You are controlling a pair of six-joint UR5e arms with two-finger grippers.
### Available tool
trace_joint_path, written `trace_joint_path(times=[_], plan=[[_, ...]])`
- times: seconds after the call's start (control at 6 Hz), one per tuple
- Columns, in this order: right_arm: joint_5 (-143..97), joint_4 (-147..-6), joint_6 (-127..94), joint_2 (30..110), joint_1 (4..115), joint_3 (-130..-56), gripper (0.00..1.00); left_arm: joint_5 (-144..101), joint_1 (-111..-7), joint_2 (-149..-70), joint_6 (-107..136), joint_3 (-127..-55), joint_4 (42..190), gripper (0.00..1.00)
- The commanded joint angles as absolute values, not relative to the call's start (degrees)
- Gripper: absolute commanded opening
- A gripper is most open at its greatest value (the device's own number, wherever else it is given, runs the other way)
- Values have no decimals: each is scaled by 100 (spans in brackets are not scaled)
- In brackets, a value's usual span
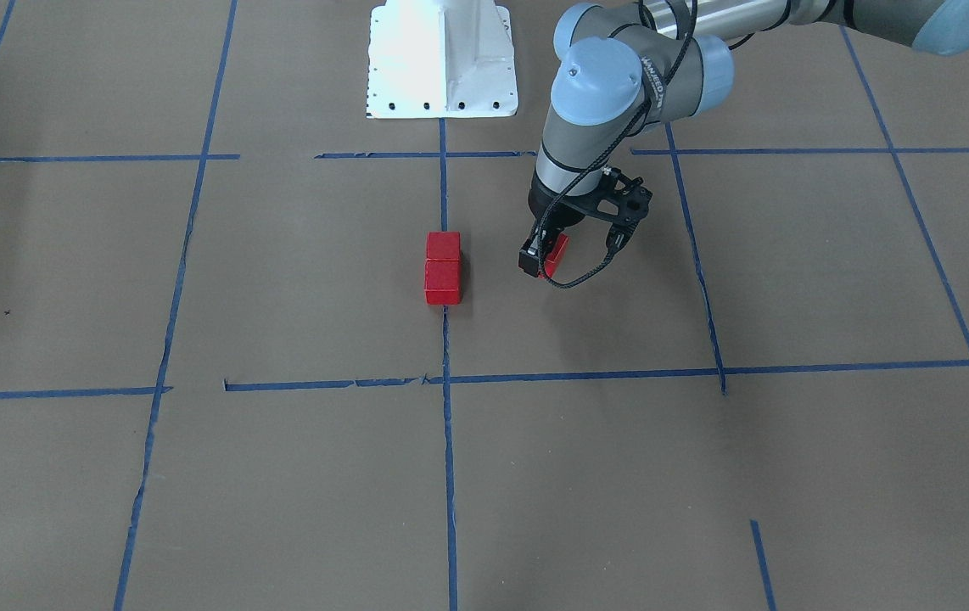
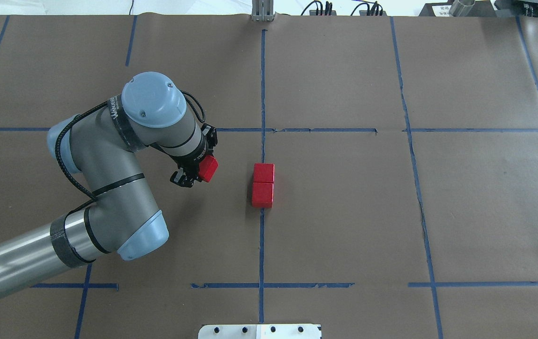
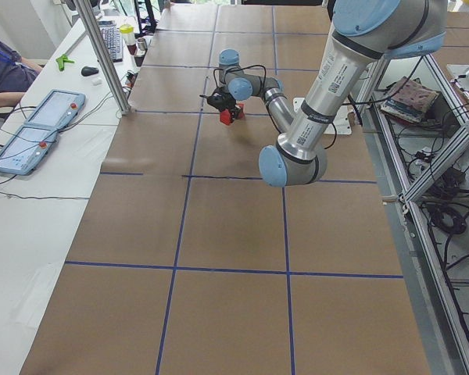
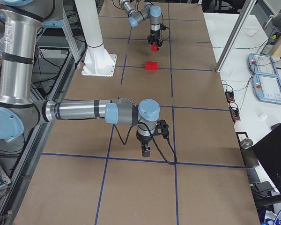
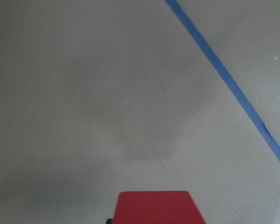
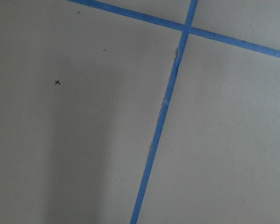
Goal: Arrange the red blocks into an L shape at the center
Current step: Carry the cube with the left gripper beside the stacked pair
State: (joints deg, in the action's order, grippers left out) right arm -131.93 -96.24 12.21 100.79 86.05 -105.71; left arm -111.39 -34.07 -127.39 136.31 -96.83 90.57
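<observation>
Fingers (image 1: 529, 259) of left gripper (image 1: 547, 258) clamp third red block (image 2: 208, 168) by opposite flat faces, aloft at overhead 9 o'clock of touching red pair (image 2: 263, 185) at center (image 2: 231, 226); likely light, rigid, matte; right gripper (image 4: 145, 151) empty, fingers open or closed can't tell.

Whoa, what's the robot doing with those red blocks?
The left end effector grips one red block above the brown paper. At the center, two other red blocks lie touching in a row on the blue tape line, a gap away. The right end effector hangs far off, over bare paper. The L isn't made yet.
</observation>
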Motion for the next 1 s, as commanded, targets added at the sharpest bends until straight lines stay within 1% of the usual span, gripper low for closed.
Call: trace_joint_path(times=[0.0,0.33,0.5,0.83], plan=[[-13192,-9624,1222,10081,8604,-10564,100,-11162,-3393,-12875,15665,-9520,9026,28],[-13192,-9624,1222,10081,8604,-10573,100,-11153,-3323,-13436,16082,-8591,9332,29],[-13192,-9624,1222,10081,8604,-10573,100,-11136,-3174,-13482,16101,-8456,9438,29],[-13192,-9624,1222,10081,8604,-10573,100,-11118,-3042,-13823,16102,-8018,9457,30]])
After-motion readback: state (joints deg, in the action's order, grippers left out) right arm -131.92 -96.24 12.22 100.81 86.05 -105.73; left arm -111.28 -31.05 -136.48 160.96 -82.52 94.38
